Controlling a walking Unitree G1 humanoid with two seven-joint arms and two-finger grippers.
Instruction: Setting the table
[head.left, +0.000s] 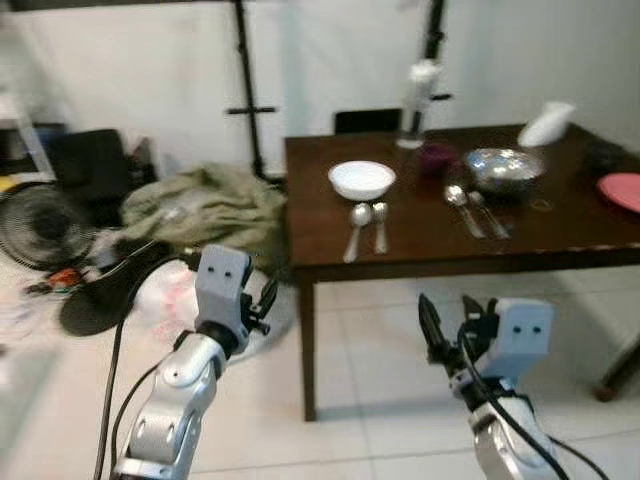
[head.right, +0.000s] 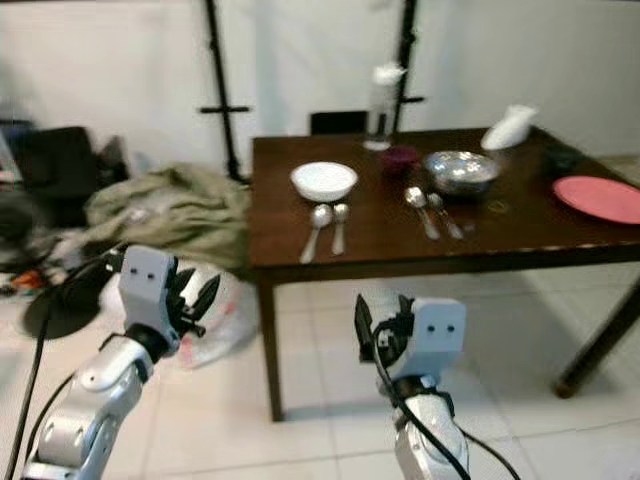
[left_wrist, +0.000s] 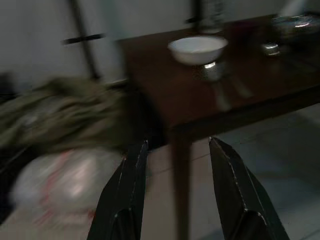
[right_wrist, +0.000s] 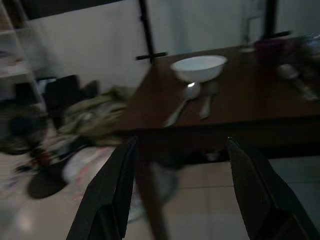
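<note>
A dark wooden table (head.left: 420, 240) stands ahead of me. On it a white bowl (head.left: 362, 180) sits near the left end, with two spoons (head.left: 358, 228) lying in front of it. Further right are a steel bowl (head.left: 505, 168), another pair of spoons (head.left: 465, 208), a purple cup (head.left: 435, 157), a clear bottle (head.left: 420, 100) and a red plate (head.left: 624, 190) at the right edge. My left gripper (head.left: 266, 298) and my right gripper (head.left: 450, 322) hover over the floor short of the table. Both are open and empty, as the left gripper (left_wrist: 177, 145) and right gripper (right_wrist: 180, 142) wrist views confirm.
A heap of olive cloth (head.left: 205, 205) and a white plastic bag (head.left: 165, 295) lie on the tiled floor left of the table. A black fan (head.left: 40, 225) and clutter sit further left. Black stand poles (head.left: 243, 90) and a dark chair (head.left: 365, 120) are behind the table.
</note>
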